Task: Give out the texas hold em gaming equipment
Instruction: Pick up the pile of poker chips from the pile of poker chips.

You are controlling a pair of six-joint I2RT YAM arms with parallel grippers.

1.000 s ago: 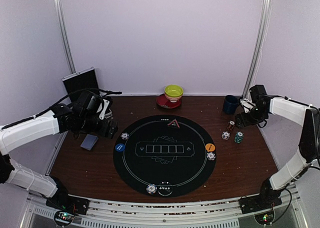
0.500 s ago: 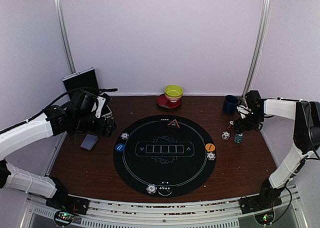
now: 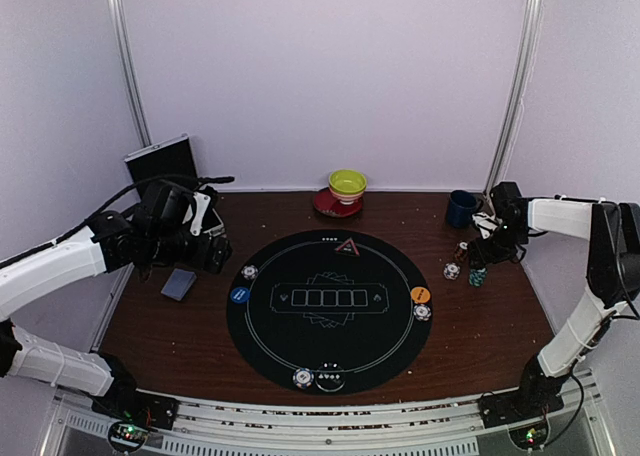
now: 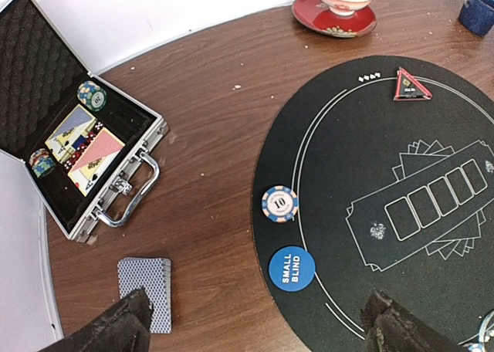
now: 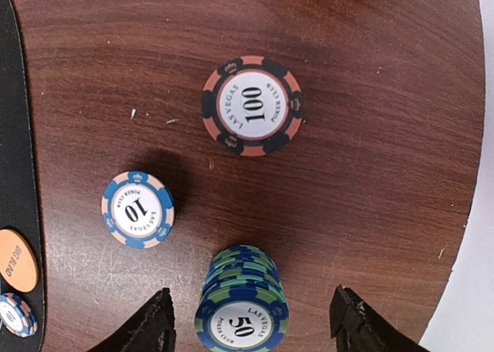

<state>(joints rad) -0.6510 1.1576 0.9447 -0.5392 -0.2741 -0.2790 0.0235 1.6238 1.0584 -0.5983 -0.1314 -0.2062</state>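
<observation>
Right gripper first: its fingers are spread, 1 on each side of the green 50 stack, with a sliver of wood visible both sides, so no pinch yet. Just beyond sit a stack of 100 chips and a blue 10 chip, all 3 piles on bare table right of the mat.

Left gripper is wide open with nothing between its fingers. It hovers near the mat's left edge, between the card deck on the wood and the SMALL BLIND button.

Progress, as I read it, is maybe halfway on chips and nowhere on cards:
- Done: blue button plus a seat chip on the left, orange button plus a chip on the right, and a near-edge chip.
- Left: the deck is squared up off the mat and the 5 card boxes are empty. The open case holds more chips and cards too — no idea if those count.
</observation>
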